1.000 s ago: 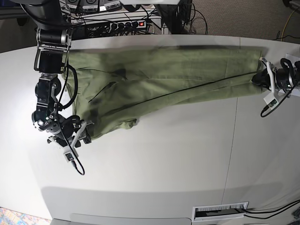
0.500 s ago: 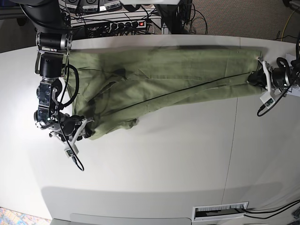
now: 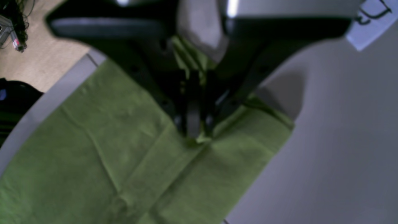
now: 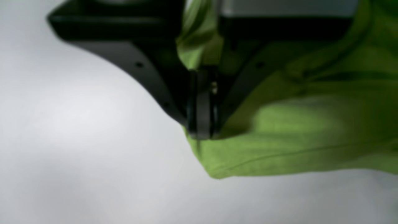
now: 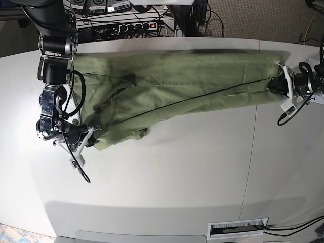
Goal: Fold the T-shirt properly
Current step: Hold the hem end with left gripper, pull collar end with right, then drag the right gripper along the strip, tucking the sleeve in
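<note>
No brand or print shows on the T-shirt [image 5: 177,83]. The only writing is a dark scrawl on a pale paper slip [image 3: 371,21] at the top right corner of the left wrist view, too cut off and blurred to read.

The right arm [image 5: 53,76] comes down the left side of the base view from the far table edge, its links stacked nearly in line, and bends at the wrist so that the right gripper [image 5: 90,139] points nearly straight down onto the cloth. Its jaws are pressed together on the near corner of the shirt. The right wrist view shows this closely: the two black fingers [image 4: 149,71] meet with green cloth bunched up between and above them, and a hemmed corner of cloth hangs just below and to the right of the tips, over the white table [image 4: 77,140].

The left arm reaches in from the right edge of the base view, low and nearly level. The left gripper [image 5: 276,84] is clamped on the shirt's other end. In the left wrist view its jaws meet on a pinched ridge of cloth, and the shirt spreads flat away from the tips toward the lower left, with bare table to the right.

Only the base view shows the whole shirt: stretched in a long band between the two grippers, along the far half of the table, with a power strip [image 5: 134,26] and cables beyond it.
</note>
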Tool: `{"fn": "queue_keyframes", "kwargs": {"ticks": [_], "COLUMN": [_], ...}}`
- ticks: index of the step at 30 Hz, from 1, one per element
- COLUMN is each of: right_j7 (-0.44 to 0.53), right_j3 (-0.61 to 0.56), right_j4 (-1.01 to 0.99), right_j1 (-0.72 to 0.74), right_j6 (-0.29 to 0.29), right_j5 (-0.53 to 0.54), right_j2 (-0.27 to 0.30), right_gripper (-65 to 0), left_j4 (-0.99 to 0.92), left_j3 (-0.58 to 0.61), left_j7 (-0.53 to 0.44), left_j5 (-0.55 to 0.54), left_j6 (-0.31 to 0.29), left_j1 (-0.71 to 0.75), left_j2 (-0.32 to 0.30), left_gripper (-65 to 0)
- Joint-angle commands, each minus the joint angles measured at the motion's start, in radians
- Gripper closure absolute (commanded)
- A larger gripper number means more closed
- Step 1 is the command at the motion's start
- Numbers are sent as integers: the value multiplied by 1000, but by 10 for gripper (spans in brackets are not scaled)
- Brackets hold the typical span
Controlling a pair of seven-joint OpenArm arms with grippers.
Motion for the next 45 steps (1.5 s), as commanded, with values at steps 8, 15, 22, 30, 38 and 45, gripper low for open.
{"fn": "queue_keyframes", "kwargs": {"ticks": [8,15,22,30,38,45], "right_j7": [-153,-241,-100,141,140,-4], "right_j3": [5,5,1,-98,-145,-145], "right_j4": [204,366,348,144,-82,-81], "right_j1": [22,-52,-60,10,111,106], "right_j6": [-1,-1,7,2,2,2], "right_j5": [150,304,261,-2,-59,-26], "right_j2": [25,95,91,-3,-22,-22], "right_gripper": [0,0,-284,-314,-313,-46], "left_j4": [10,10,10,10,10,10], "left_j3": [-13,-13,-13,-13,-13,-13], "left_j7": [-14,-11,-18,-22,-23,-23], "left_j5": [-6,-6,-6,-5,-6,-6], "left_j6": [-1,-1,-1,-1,-1,-1], "left_j1": [-11,-11,-11,-11,-11,-11], "left_j2": [-25,-26,-25,-25,-25,-25], "left_gripper": [0,0,0,0,0,0]}}
